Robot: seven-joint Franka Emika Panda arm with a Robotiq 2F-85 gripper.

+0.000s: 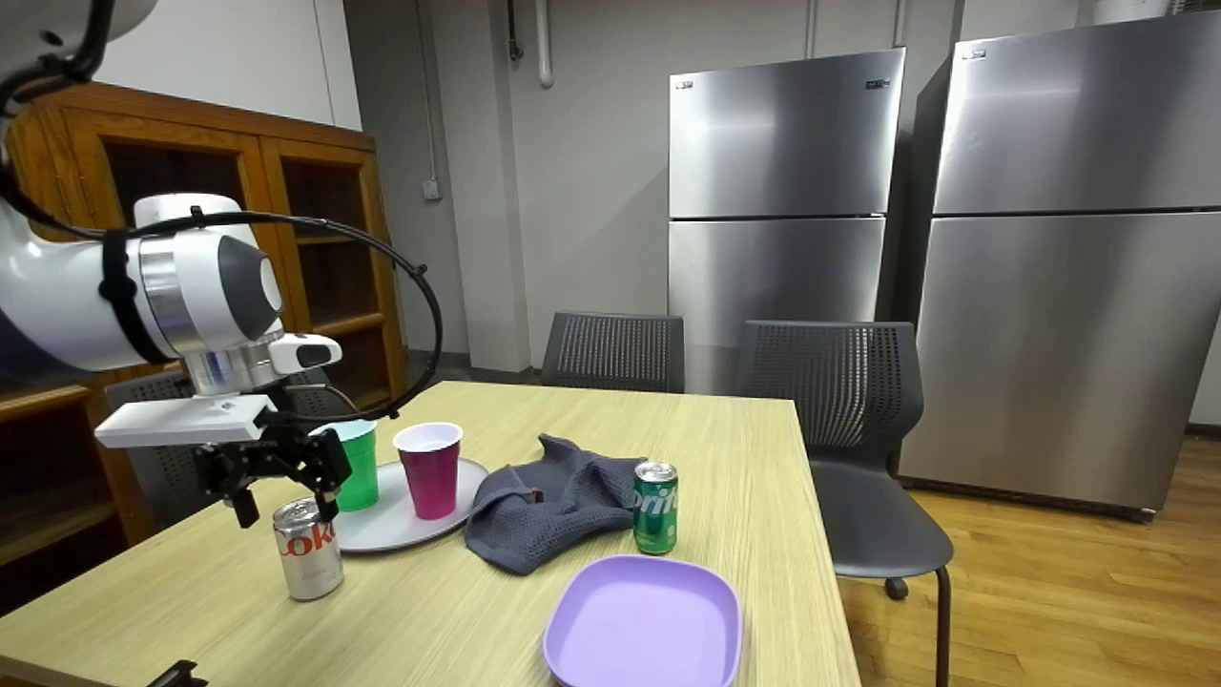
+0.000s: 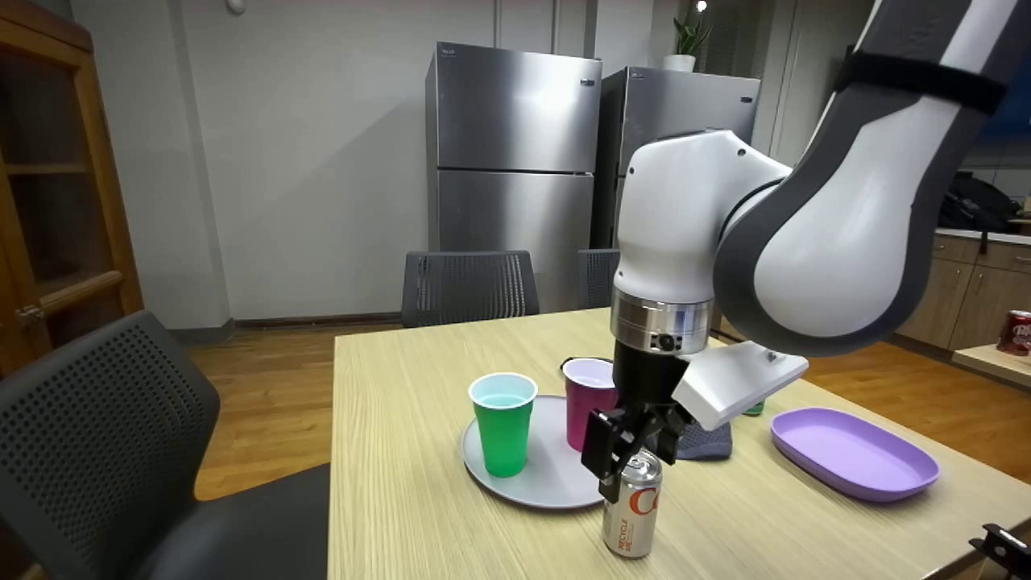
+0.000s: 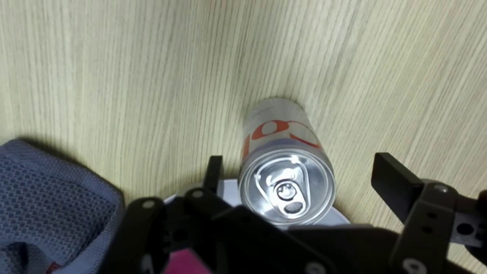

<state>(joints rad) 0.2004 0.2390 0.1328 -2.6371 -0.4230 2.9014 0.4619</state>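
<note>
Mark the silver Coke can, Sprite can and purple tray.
Silver Coke can [image 3: 287,179]: wrist view, on its lid.
Sprite can [image 1: 655,510]: an exterior view, on its printed side.
Purple tray [image 2: 854,447]: an exterior view, on its inside.

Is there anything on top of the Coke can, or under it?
On top, the Coke can shows just its lid and pull tab, with nothing resting there. Under it is the table; the patch it covers can't be seen.
</note>
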